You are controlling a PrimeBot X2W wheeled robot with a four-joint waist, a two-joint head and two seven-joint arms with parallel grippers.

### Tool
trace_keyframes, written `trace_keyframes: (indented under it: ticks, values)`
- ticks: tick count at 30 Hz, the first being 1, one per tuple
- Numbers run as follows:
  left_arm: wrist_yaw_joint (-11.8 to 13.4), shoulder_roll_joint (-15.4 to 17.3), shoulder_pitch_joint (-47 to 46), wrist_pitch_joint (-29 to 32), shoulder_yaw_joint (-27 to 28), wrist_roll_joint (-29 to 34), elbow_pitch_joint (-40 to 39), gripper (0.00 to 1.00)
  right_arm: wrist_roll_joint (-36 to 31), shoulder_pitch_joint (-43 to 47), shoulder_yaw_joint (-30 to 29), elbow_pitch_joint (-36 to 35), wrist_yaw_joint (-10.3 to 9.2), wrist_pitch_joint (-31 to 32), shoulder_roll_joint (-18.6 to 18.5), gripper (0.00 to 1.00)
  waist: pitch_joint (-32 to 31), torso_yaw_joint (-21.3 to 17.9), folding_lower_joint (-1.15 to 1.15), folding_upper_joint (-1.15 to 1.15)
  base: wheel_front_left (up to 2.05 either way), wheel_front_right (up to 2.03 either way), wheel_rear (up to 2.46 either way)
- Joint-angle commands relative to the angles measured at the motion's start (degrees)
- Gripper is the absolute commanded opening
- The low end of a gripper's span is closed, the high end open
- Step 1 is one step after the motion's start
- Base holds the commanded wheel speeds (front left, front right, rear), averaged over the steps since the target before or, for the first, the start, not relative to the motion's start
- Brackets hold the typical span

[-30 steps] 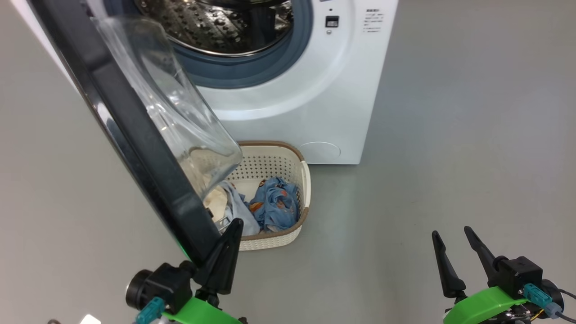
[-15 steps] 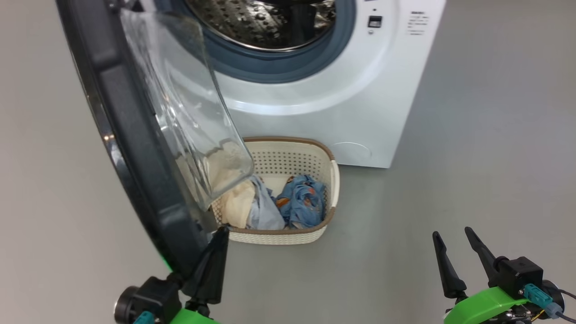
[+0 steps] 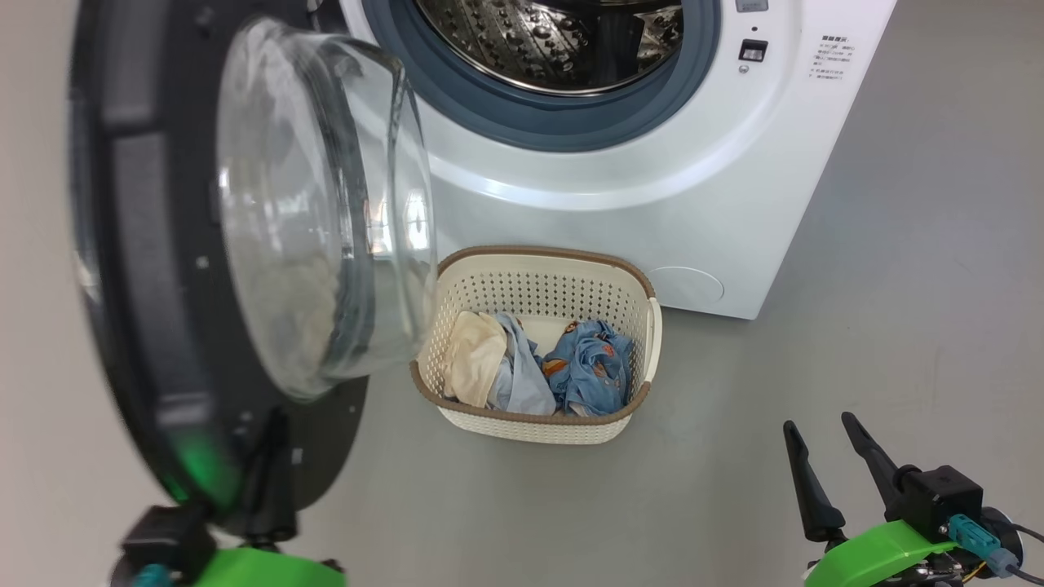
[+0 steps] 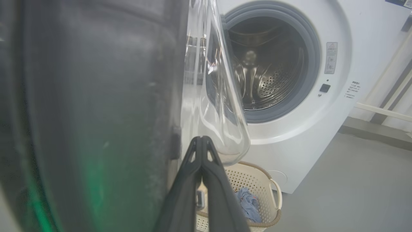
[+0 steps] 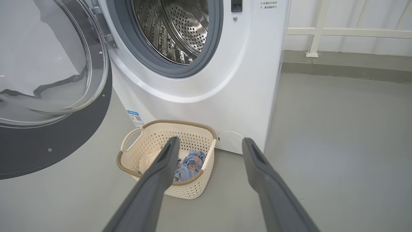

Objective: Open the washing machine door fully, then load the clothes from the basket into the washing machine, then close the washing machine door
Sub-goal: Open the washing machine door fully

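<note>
**Status:** door [image 3: 139,285] stands swung wide to the left of washer [image 3: 652,204], drum [image 3: 563,41] exposed. L gripper [image 4: 202,141] is pinched closed on nothing, fingers lying along the door's inner face by its lower rim. Contact can't be confirmed. R gripper [image 3: 817,421] is spread, empty and low, well apart from basket [image 3: 530,430]. Basket sits on the floor just in front of washer, below the opening. Clothes [image 3: 587,367] are all inside it.

**Risks, in my judgement:**
1. You're pushing, not gripping. Closed fingers can skid off the rim, and the door may then swing back.
2. Glass bowl [image 3: 326,244] hangs near basket's left end. A rebound would cover the clothes there and could clip an arm reaching in.
3. Door may not be at its stop. Confirm before loading.
4. Soft items: a hem trailing on gasket [image 3: 522,122] would get pinched at closing.
</note>
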Motion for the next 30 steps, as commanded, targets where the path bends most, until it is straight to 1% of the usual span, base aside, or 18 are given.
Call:
trace_keyframes:
  ticks: [1,11,18,19,20,22,25,30]
  values:
    - [1.09,1.80,-1.13,-0.35,4.47,-0.68,-0.21,0.00,0.57,-1.13,1.63,-1.05,0.09,-0.69,-0.53,1.00,0.14,0.07,0.00,0.00,0.00,0.00,0.00]
    - [2.34,4.82,-4.88,-0.35,14.24,-3.44,3.19,0.00,0.47,-2.58,2.68,-1.26,0.09,-0.69,-2.79,1.00,2.60,-0.53,0.00,0.00,0.00,0.00,0.00]
    - [2.54,8.35,-10.59,-0.35,21.85,-5.87,10.11,0.00,0.50,-3.42,3.38,-0.83,0.09,-0.69,-3.22,1.00,4.20,-0.91,0.00,0.00,0.00,0.00,0.00]
    - [2.54,8.35,-10.59,-0.35,21.85,-5.87,10.11,0.00,0.50,-3.42,3.38,-0.83,0.09,-0.69,-3.22,1.00,4.20,-0.91,0.00,0.00,0.00,0.00,0.00]
    - [2.48,8.84,-11.81,-0.35,23.88,-6.20,11.63,0.00,0.55,-3.61,3.52,-0.75,0.09,-0.69,-3.28,1.00,4.49,-1.05,0.00,0.00,0.00,0.00,0.00]
    - [2.15,9.47,-13.00,-0.35,25.82,-6.45,13.27,0.00,0.58,-3.81,3.61,-0.69,0.09,-0.69,-3.37,1.00,4.80,-1.21,0.00,0.00,0.00,0.00,0.00]
    - [1.31,10.21,-14.76,-0.35,28.04,-6.26,15.40,0.00,0.64,-4.17,3.65,-0.56,0.09,-0.69,-3.51,1.00,5.28,-1.46,0.00,0.00,0.00,0.00,0.00]
    - [-0.12,10.46,-17.07,-0.35,31.02,-5.11,17.24,0.00,0.76,-4.93,3.69,-0.22,0.09,-0.69,-3.63,1.00,5.85,-1.97,0.00,0.00,0.00,0.00,0.00]
